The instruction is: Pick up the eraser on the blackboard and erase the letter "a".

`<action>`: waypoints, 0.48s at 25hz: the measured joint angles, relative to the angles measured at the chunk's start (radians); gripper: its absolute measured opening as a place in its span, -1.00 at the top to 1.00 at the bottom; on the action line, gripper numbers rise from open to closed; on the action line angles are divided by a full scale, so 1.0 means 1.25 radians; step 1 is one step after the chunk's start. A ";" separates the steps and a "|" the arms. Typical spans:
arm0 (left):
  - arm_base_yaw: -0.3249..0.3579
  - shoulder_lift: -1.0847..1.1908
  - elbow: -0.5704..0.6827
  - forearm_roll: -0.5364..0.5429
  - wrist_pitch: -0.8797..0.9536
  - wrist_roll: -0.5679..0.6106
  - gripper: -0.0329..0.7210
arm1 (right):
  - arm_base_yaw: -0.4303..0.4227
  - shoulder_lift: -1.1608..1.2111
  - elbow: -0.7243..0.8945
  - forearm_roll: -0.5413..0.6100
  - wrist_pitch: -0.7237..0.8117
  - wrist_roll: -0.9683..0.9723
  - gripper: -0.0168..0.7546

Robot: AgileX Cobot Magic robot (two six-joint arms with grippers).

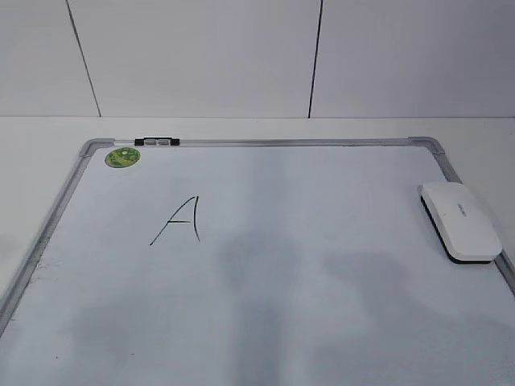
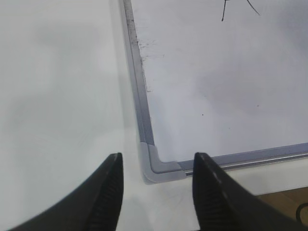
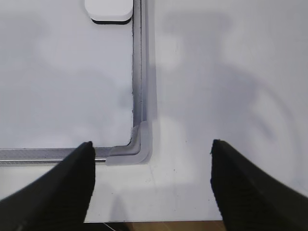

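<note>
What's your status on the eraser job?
Both claws open, empty: left claw, right claw. Eraser untouched at blackboard right edge. Letter intact. Nothing blocking.

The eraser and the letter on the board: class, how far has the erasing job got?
Nothing is done. The letter is intact on the blackboard, and the eraser lies by the right frame. Nothing is in hand: left gripper and right gripper are open and empty. Picking up and wiping remain.

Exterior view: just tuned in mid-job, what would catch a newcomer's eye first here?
The hand-drawn black letter on the left half of the blackboard, a pointed capital A. Next, the white eraser lying against the board's right frame edge, untouched. A green sticker marks the far left corner, and both grippers, left and right, hover open at the near corners.
</note>
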 joint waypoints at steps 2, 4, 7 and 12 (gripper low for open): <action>0.000 0.000 0.000 0.000 0.000 0.000 -0.02 | 0.000 0.000 0.000 0.000 0.000 -0.001 -0.58; 0.000 0.000 0.000 0.000 0.000 0.000 0.00 | 0.000 0.000 0.000 0.000 0.000 -0.001 -0.58; 0.000 0.000 0.000 0.000 0.000 0.000 0.00 | 0.000 0.000 0.000 0.000 0.000 -0.001 -0.58; 0.000 0.000 0.000 0.000 0.000 0.000 0.01 | 0.000 0.000 0.000 -0.002 0.000 -0.001 -0.58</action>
